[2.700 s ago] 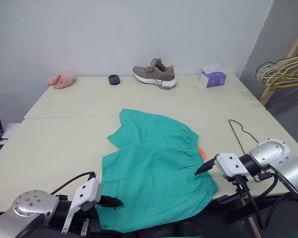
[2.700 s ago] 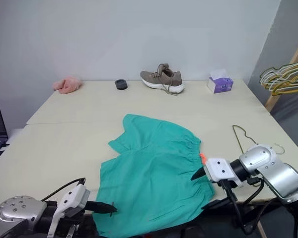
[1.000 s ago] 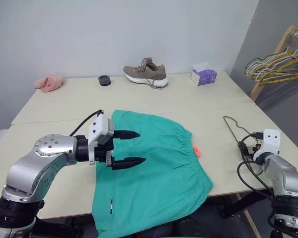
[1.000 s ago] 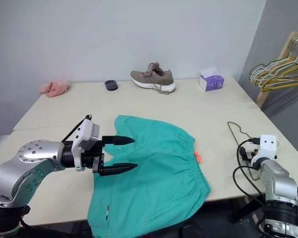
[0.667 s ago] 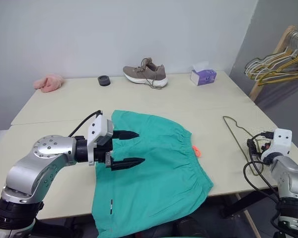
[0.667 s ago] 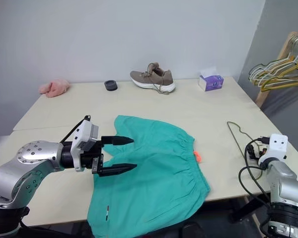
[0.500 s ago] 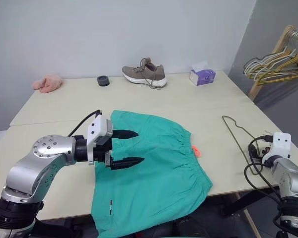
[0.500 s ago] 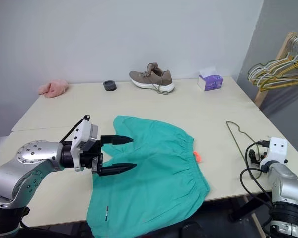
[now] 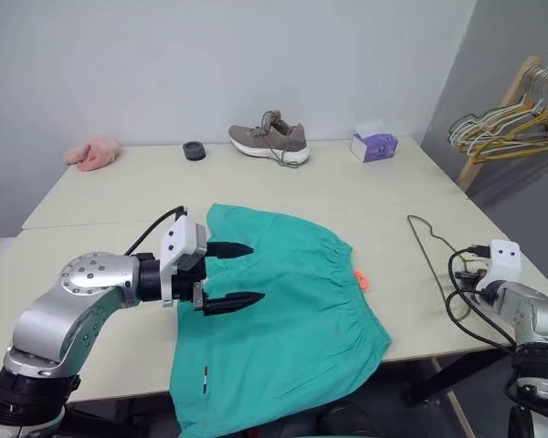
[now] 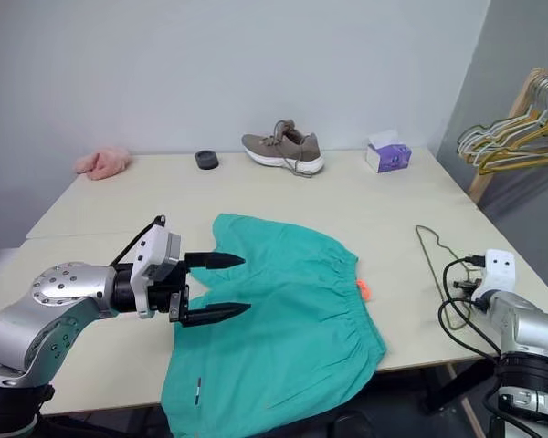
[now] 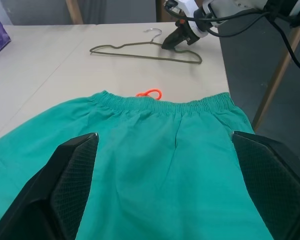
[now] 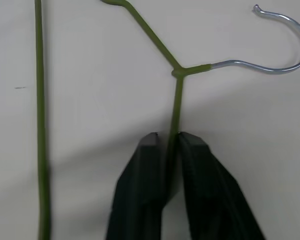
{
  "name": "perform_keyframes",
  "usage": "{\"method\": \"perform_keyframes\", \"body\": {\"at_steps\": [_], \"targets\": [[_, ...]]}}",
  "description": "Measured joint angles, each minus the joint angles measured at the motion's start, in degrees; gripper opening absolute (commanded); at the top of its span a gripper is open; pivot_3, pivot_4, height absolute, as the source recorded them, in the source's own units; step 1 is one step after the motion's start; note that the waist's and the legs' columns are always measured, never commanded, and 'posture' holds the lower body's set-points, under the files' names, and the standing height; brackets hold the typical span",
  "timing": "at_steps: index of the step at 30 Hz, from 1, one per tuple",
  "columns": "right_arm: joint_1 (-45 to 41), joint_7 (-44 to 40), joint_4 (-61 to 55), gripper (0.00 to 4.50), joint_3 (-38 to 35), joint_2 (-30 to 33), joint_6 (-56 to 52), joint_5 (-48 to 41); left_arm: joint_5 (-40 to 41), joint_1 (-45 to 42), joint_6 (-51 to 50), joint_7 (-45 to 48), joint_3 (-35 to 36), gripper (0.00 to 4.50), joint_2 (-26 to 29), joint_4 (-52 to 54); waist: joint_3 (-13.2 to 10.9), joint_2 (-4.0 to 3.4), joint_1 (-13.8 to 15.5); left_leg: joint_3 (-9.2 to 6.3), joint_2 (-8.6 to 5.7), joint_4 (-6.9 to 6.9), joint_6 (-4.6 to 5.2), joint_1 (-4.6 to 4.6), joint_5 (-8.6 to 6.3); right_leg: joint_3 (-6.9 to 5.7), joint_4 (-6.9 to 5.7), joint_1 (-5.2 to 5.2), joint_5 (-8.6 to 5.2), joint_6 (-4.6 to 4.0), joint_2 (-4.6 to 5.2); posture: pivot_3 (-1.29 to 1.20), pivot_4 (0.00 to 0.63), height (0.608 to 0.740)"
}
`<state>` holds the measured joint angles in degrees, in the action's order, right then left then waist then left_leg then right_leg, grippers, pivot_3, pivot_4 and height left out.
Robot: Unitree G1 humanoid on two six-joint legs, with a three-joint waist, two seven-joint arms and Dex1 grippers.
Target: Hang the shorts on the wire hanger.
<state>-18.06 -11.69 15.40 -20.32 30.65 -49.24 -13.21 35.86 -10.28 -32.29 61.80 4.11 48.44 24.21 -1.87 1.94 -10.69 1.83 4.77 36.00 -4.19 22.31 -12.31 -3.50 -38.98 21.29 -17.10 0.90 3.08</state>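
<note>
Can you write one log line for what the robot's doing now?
right gripper: shut on wire hanger | left gripper: open over shorts

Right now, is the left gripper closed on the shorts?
No. The left gripper hangs open over the shorts, one finger apart from the other and no fabric pinched between them.

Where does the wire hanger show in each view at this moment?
Left eye view: wire hanger on the table's right side, beyond the shorts.
Right eye view: same spot, by the right claw.
Left wrist view: past the waistband.
Right wrist view: its wire pinched between the claw fingers.
Shared landmark: the hook.
</note>
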Motion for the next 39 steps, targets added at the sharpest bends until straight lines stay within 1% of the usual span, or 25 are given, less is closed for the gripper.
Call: {"method": "perform_keyframes", "body": {"at_steps": [6,10,12,16,20,25,32,36,39], "targets": [[-0.04,0.12,0.52,0.03,0.84,0.0,0.92,0.59,0.0,0.55,0.0,-0.64,0.0,4.5,-0.34,0.03,0.13,0.2,0.07,0.0,0.0,0.0,0.0,0.0,0.0,0.01,0.02,-0.01,0.0,0.0,0.0,-0.21,0.0,0.74],[0.68,-2.24,0.49,0.03,4.12,0.93,4.88,2.16,0.01,0.54,-0.22,-1.73,0.0,4.5,-0.55,-0.17,0.09,0.14,-0.22,0.0,-0.01,0.0,0.0,0.0,0.0,0.03,0.01,0.0,0.0,0.0,0.0,-0.22,0.0,0.74],[0.92,-4.09,0.44,0.03,6.66,1.47,8.03,3.33,-0.01,0.38,-0.52,-2.62,0.01,4.5,-0.94,-0.87,-0.01,-0.03,-0.5,0.04,-0.01,-0.02,0.01,0.0,0.0,0.06,0.01,0.04,0.0,0.0,-0.01,-0.22,0.0,0.74],[1.12,-7.41,-0.66,0.03,11.12,1.94,15.97,5.75,-1.92,-1.4,-0.03,-5.77,0.05,4.5,-2.56,-4.72,-0.31,-0.49,-0.77,0.09,-0.02,-0.04,0.01,0.02,0.0,0.09,-0.01,0.11,0.0,0.02,-0.03,-0.22,0.0,0.74],[0.34,-9.71,-2.27,0.03,14.72,2.87,24.87,8.61,-3.92,-3.54,0.55,-9.14,1.35,4.5,-3.63,-9.42,-0.48,-0.7,-0.54,0.08,-0.04,-0.06,0.01,0.09,0.0,0.08,0.0,0.16,0.0,0.03,-0.03,-0.22,0.0,0.74],[-1.46,-10.72,-3.15,0.03,17.24,4.54,34.34,12.52,-5.18,-5.37,1.54,-11.71,3.19,4.5,-4.38,-12.68,-0.51,-0.71,-0.46,0.08,-0.04,-0.05,0.01,0.17,0.0,0.03,0.01,0.22,-0.01,0.05,-0.02,-0.22,0.0,0.74],[-3.44,-12.52,-5.07,0.03,21.39,5.7,47.76,17.78,-3.81,-7.46,-0.23,-14.01,5.81,4.5,-5.7,-14.08,-0.53,-0.74,-0.49,0.09,-0.04,-0.05,0.0,0.17,0.0,0.02,0.0,0.23,-0.01,0.05,-0.02,-0.22,0.0,0.74],[-5.56,-15.47,-6.6,0.03,23.91,6.48,56.35,19.51,-1.15,-8.25,-3.0,-13.47,7.23,4.5,-5.83,-14.38,-0.54,-0.75,-0.55,0.08,-0.03,-0.05,0.0,0.16,0.01,0.01,-0.01,0.23,-0.01,0.05,-0.02,-0.22,0.0,0.74],[-7.28,-18.46,-7.54,0.03,26.35,6.69,63.9,20.68,-0.7,-8.45,-3.9,-12.68,7.3,4.5,-5.37,-15.15,-0.55,-0.75,-0.56,0.08,-0.03,-0.04,0.0,0.15,0.01,0.01,-0.02,0.22,-0.01,0.05,-0.03,-0.23,0.0,0.74]]}}
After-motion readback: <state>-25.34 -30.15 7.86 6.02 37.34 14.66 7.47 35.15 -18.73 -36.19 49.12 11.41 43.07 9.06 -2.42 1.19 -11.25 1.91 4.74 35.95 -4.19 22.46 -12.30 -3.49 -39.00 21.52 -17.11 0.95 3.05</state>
